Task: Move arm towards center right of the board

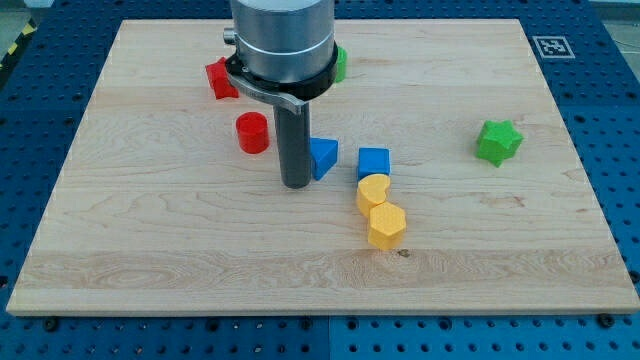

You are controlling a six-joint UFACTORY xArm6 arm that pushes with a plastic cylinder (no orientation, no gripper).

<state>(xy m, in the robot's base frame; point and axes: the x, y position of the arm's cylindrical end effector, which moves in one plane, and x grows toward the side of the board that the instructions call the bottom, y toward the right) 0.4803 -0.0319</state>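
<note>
A: Where's my tip?
B: Left of board centre, down on the wooden board. No jaws on this rig, just a bare rod, so it is grasping nothing. It sits just beside the blue triangle block, on that block's left; touching or a hair apart, can't tell at this angle.

A: Neighbours?
B: Red cylinder to the view's left of the rod, clearly apart. Blue cube right of the triangle. Below the cube, a yellow heart-ish block and a yellow hexagon, stacked in a column and touching. Up top, a red block and a green block half hidden behind the arm housing, shapes unclear.

A: Target area?
B: Centre right is where the green star sits, well apart from the tip.

A: Progress?
B: Barely started, I'd say. The whole rightward run is left, and the blue triangle and cube lie straight in the path.
</note>
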